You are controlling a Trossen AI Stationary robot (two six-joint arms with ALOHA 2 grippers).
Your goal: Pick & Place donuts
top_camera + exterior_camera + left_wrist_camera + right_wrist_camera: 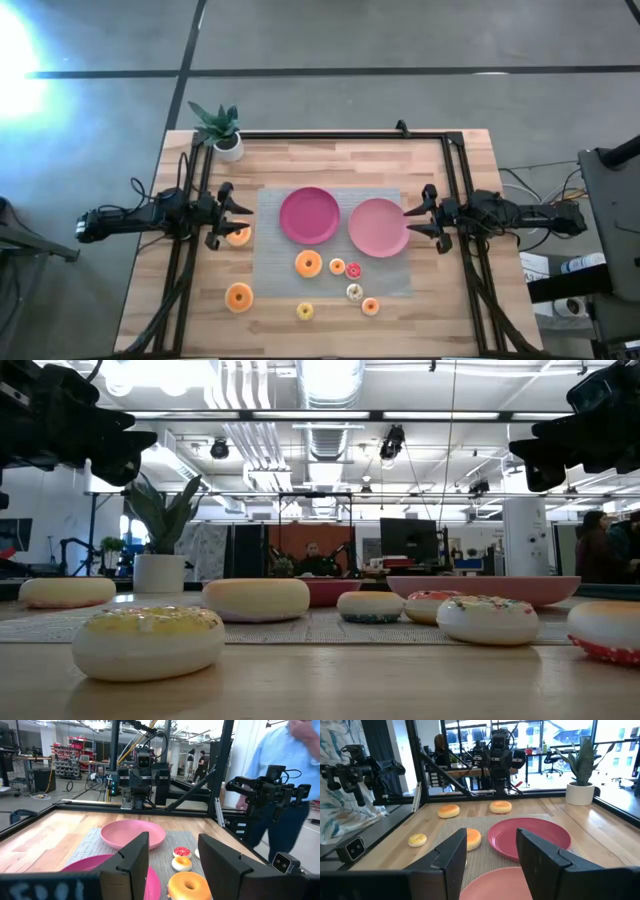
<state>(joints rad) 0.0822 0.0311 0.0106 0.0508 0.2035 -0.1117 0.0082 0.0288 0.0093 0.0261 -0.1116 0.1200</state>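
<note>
Several small toy donuts lie flat on the grey mat and the wood. In the high view there are five orange donuts, a pink donut (353, 270), a cream donut (354, 292) and a yellow donut (305, 311). My left gripper (225, 211) (172, 865) is open and hangs above the table's left side, just beside an orange donut. My right gripper (420, 216) (492, 855) is open too. It hovers at the right rim of the light pink plate (378, 227). Neither gripper touches anything.
A darker pink plate (309, 214) sits on the grey mat (270, 262) beside the light one. A potted plant (226, 133) stands at the far left corner. Black frame rails run along the left, right and far edges. A person in a blue shirt (280, 775) stands beyond the table.
</note>
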